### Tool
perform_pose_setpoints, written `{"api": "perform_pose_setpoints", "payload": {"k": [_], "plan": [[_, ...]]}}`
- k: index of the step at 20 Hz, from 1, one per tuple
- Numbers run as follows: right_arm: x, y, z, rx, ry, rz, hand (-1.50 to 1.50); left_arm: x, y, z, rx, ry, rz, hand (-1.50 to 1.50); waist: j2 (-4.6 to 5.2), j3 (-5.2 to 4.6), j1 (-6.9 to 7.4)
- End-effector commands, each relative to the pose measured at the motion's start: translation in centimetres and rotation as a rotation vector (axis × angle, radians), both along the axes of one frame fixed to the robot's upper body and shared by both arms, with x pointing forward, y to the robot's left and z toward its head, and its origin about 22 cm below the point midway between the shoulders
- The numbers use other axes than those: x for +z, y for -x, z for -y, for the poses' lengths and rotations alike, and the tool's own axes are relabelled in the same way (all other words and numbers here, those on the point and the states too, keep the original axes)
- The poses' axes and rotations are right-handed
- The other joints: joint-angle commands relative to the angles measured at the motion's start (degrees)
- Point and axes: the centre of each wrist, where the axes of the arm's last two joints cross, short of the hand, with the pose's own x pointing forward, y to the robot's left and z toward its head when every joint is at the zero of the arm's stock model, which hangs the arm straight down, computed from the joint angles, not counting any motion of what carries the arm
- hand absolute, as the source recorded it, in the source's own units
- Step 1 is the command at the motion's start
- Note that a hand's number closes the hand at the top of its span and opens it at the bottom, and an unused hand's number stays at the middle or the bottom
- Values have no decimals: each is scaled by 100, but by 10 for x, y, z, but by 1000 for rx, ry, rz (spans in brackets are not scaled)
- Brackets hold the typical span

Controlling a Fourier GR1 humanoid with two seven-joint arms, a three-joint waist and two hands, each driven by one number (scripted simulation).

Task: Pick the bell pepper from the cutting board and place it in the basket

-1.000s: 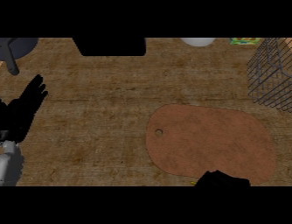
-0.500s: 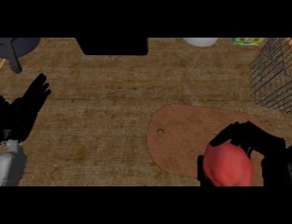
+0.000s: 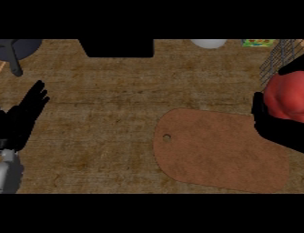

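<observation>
A: Item, glossy red bell pepper [image 3: 294,96]?
B: Clasped in the curled black right hand [image 3: 286,132], above the brown wooden cutting board's [image 3: 215,152] right end, beside the wire basket [image 3: 284,55].
A: Left hand [image 3: 17,118]?
B: Open, fingers straight, holding nothing.

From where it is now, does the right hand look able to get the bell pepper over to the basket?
Probably yes. The right hand holds the bell pepper lifted off the cutting board, and the basket sits just beyond it at the view's right edge, with nothing visible between.
</observation>
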Motion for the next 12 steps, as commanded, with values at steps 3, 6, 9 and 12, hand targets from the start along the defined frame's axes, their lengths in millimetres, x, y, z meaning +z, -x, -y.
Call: {"api": "perform_pose_setpoints", "payload": {"k": [3, 6, 9, 12], "plan": [[22, -36, 44, -129, 18, 6, 150, 20, -22, 16, -5, -4, 9, 0, 2, 5, -33], [13, -58, 79, -148, 14, -9, 150, 0, -14, 13, 15, 16, 6, 0, 7, 5, -19], [-14, -57, 102, -137, 40, -18, 150, 20, -25, 21, 5, 1, 7, 0, 2, 7, -34], [2, -54, 139, -144, 88, -30, 150, 12, -3, -5, 11, 0, 3, 0, -8, 6, -29]]}}
